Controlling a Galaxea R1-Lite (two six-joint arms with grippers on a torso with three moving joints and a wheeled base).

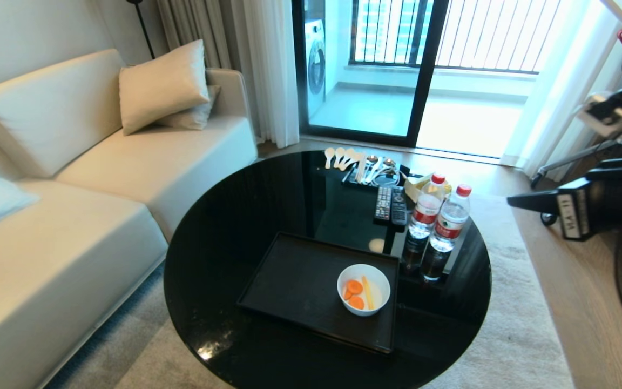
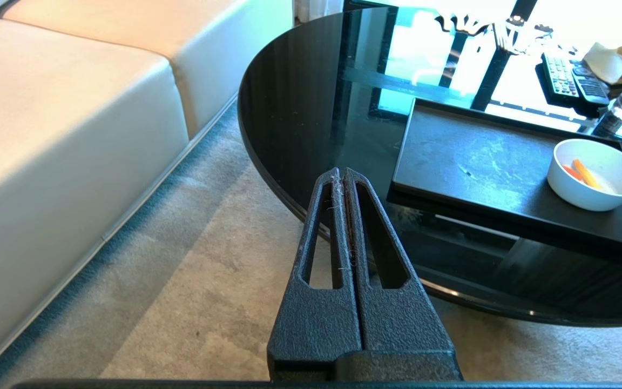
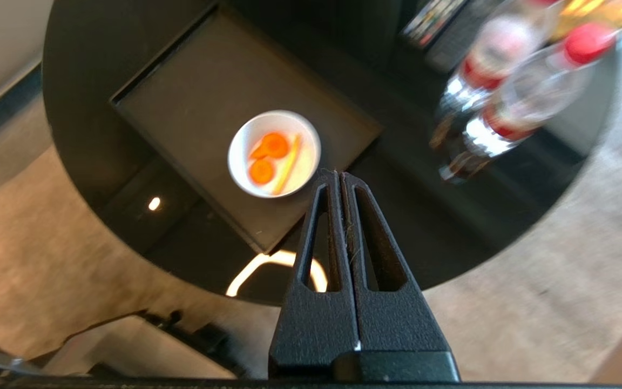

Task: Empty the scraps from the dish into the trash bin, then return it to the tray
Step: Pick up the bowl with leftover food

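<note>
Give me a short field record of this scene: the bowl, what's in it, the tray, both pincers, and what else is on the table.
dish: white bowl, upright on the tray, near its right end
scraps: carrot slices and a yellow stick, in the bowl
tray: black, rectangular, on the round black table
trash bin: not in view
left pincer: shut, empty, low beside the table edge
right pincer: shut, empty, raised off to the right of the table
other items: two water bottles, two remotes, white spoons
</note>
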